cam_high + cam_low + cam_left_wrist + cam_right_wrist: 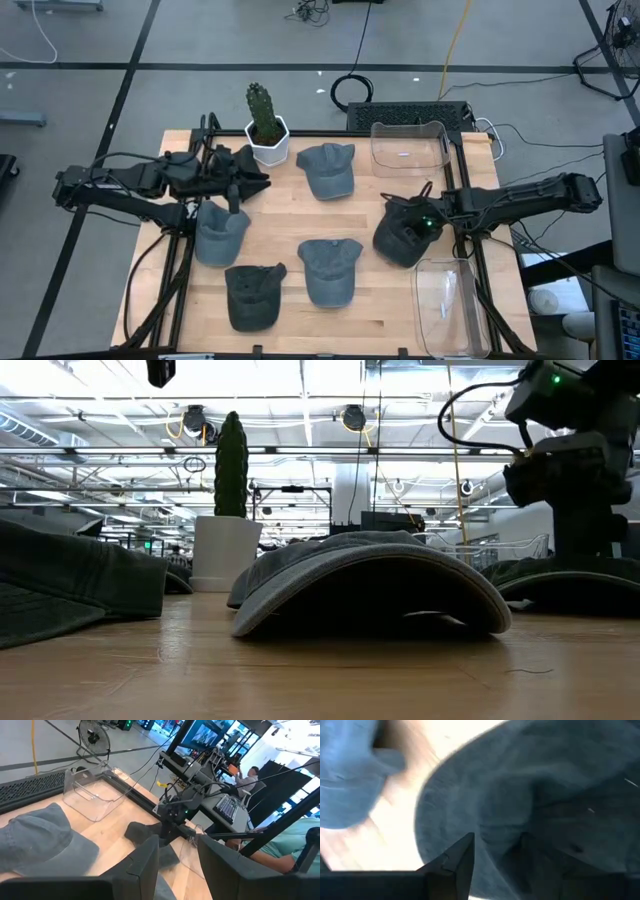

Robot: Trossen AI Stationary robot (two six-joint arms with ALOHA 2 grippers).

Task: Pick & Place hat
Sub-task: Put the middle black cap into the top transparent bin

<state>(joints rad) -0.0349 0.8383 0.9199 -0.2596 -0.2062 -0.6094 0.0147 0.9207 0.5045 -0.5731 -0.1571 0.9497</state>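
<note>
Several caps lie on the wooden table (290,215). A dark cap (395,243) lies near the right side, and my right gripper (412,228) hangs over its crown (530,795), open, fingers pointing down and close to the cloth. In the low view this gripper (565,470) stands above the dark cap (570,575). Grey-blue caps rest at the far middle (327,168), near middle (330,270) and left (222,232); another dark cap (252,296) sits near the front. My left gripper (238,190) is open and raised by the cactus; its fingers (147,862) hold nothing. My right gripper comes at the dark cap's crown (495,820) from above, one finger (457,862) on each side of a raised fold. I cannot tell whether the fingers touch the cloth. The cap lies flat on the table.
A cactus in a white pot (266,128) stands at the far left-middle. One clear plastic bin (408,148) sits at the far right, another (450,305) at the near right edge. Bare wood shows in the table's middle. People sit at desks (250,772) beyond the table.
</note>
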